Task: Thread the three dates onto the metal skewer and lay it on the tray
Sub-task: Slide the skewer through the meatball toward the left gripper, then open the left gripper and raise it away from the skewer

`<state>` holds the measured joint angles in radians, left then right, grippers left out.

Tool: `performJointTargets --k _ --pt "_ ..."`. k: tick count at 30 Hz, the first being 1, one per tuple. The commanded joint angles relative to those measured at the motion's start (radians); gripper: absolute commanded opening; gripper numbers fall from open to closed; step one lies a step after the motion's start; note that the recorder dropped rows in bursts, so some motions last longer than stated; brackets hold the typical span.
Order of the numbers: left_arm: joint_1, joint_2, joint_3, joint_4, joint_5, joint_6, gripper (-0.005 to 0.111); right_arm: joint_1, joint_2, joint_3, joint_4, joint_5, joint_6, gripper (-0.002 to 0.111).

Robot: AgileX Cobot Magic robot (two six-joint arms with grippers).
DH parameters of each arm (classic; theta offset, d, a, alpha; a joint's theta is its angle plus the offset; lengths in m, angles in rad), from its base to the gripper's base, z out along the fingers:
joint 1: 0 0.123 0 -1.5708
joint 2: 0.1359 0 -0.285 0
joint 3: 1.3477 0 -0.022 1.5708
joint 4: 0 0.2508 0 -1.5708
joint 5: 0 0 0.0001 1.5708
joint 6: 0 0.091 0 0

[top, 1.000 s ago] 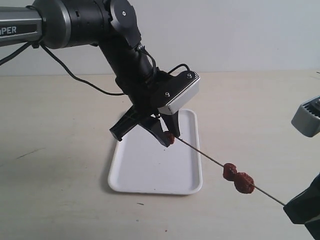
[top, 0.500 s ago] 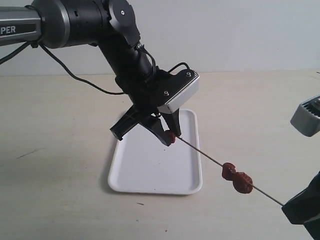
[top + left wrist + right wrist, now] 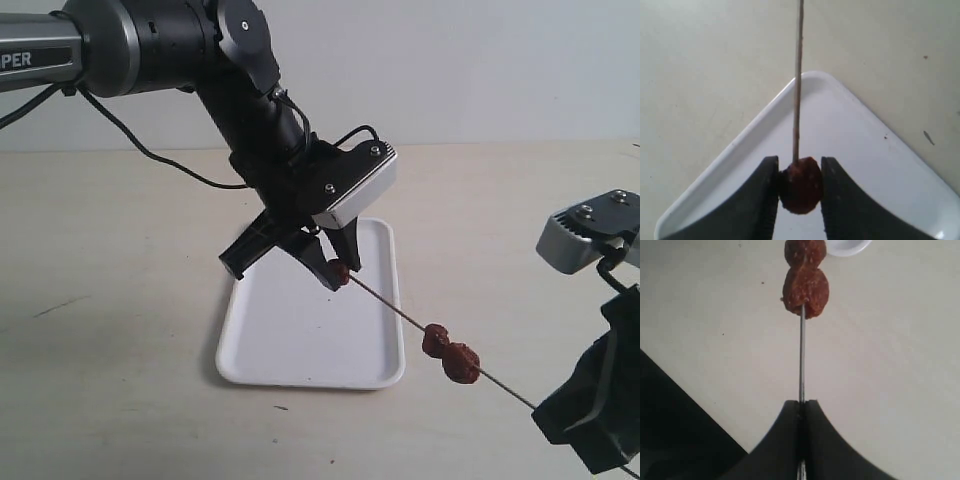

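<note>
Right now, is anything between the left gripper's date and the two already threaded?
Nothing visible: only bare thin grey metal skewer runs from the wrinkled red-brown date in the left gripper to the threaded pair.

bright, even light throughout, shadows faint and soft (close wrist views look slightly blurred).

Beige table (image 3: 120, 330), white tray (image 3: 290, 340) flat on it (rounded corners) — low rim

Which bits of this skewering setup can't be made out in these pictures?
Skewer tip: left wrist view, buried in the date that the left gripper pinches.
Skewer's other end: right wrist view, out of frame past the shut right gripper.
Tray's far edge: exterior view, mostly behind the left gripper.
</note>
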<state>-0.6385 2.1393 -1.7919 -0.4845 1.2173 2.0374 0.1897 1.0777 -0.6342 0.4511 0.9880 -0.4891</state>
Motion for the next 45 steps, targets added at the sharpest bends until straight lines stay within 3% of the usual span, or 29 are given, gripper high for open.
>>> performJointTargets --k 1,8,18,37,45 --pt "0.001 -0.012 0.001 -0.038 0.004 0.004 0.03 -0.003 0.039 -0.001 0.023 -0.039 -0.027 0.0" --pt "-0.001 -0.012 0.001 -0.053 0.004 0.024 0.03 -0.003 0.123 -0.009 0.046 -0.13 -0.07 0.0" --pt "-0.023 -0.012 0.001 -0.073 0.004 0.029 0.03 -0.003 0.271 -0.152 0.065 -0.157 -0.093 0.0" --pt "-0.023 -0.012 0.001 -0.182 0.004 0.022 0.03 -0.003 0.296 -0.153 0.072 -0.207 -0.093 0.0" --pt "-0.023 -0.013 0.001 -0.229 0.004 -0.122 0.06 -0.003 0.296 -0.153 0.072 -0.241 -0.086 0.0"
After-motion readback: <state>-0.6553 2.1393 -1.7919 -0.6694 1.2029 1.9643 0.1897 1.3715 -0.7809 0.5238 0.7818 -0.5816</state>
